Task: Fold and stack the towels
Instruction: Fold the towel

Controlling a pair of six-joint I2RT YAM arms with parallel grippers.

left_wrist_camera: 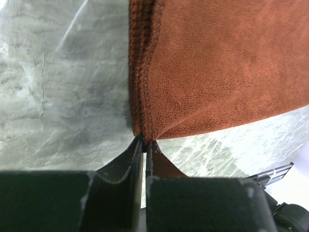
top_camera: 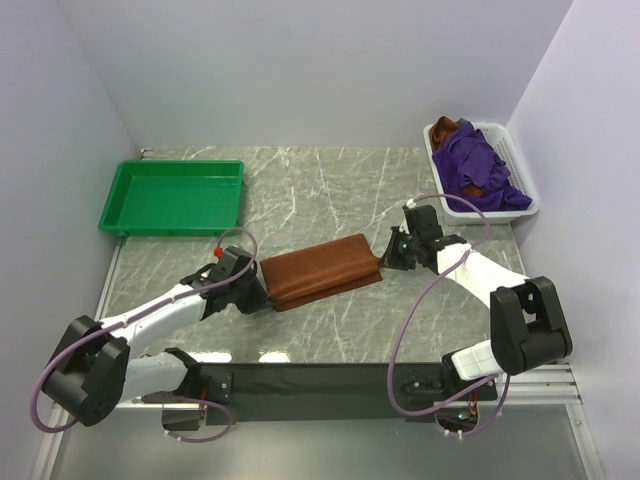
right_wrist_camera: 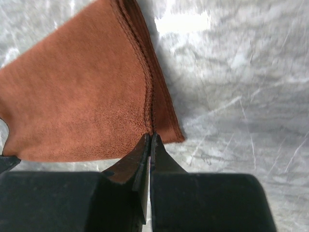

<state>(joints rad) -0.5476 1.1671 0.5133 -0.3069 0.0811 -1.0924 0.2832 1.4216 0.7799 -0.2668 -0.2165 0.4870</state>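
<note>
At the far right corner of your table (top_camera: 330, 190) sits the white basket (top_camera: 527, 185), and in it you have a heap of purple towels (top_camera: 478, 165) with a crumpled brown cloth (top_camera: 447, 126) showing at the basket's far end and another bit of brown poking out among the purple. The green tray (top_camera: 172, 165) stands at the far left, close behind your left gripper. The towel you are working on, the rust-brown towel (top_camera: 320, 270), is folded into a long thick band near the middle of the table, stretched at a slant between your two grippers. Your left gripper (left_wrist_camera: 144, 142) is clamped tight on the band's left end, its jaws pinching the stitched hem right at the near corner. Your right gripper (right_wrist_camera: 150, 137) is likewise squeezed closed on the right end, biting the seam line just inside the corner, with several layered edges visible beside it. Whether the band rests fully on the marble or is slightly raised at the ends, you cannot tell from these views.
</note>
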